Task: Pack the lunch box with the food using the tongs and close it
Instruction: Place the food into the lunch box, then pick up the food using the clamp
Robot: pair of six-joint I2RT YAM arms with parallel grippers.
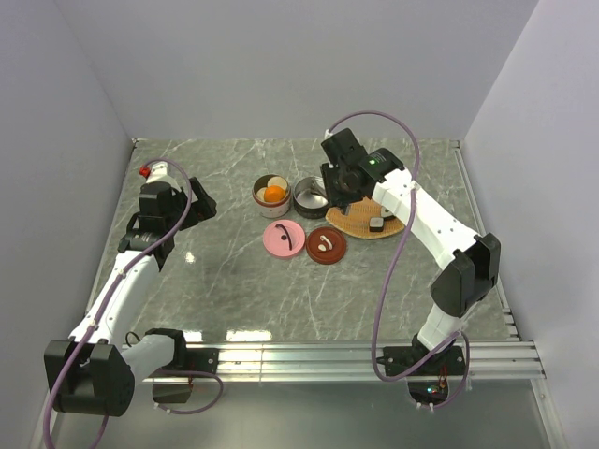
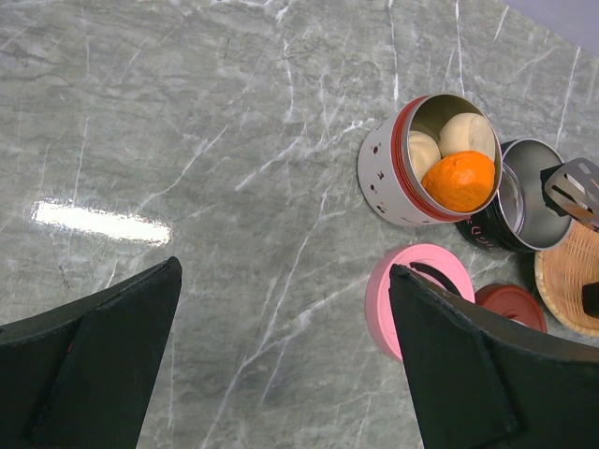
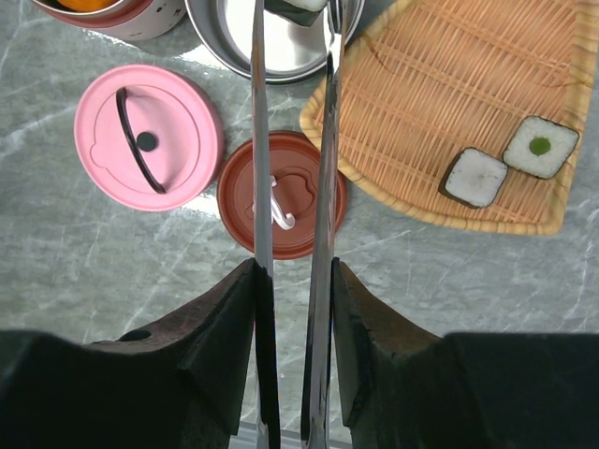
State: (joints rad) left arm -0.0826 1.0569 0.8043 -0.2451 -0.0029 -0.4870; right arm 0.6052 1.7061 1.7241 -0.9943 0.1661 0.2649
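My right gripper (image 3: 292, 271) is shut on the tongs (image 3: 260, 140), whose two slim arms run up the right wrist view. At the top edge their tips pinch a sushi roll (image 3: 298, 5) over the open steel-lined lunch box tier (image 3: 234, 42). Two more sushi rolls (image 3: 475, 178) (image 3: 540, 147) lie on the woven tray (image 3: 440, 84). The other lunch box tier (image 2: 386, 173), white with a red rim, holds an orange ball (image 2: 459, 181) and two cream balls (image 2: 466, 133). My left gripper (image 2: 285, 271) hangs open over bare marble left of the tiers, holding nothing.
A pink lid (image 3: 148, 136) and a red-brown lid (image 3: 281, 195) lie flat on the table in front of the two tiers. The woven tray (image 1: 360, 223) sits right of the dark tier (image 1: 310, 195). Grey walls close off the table's left, back and right.
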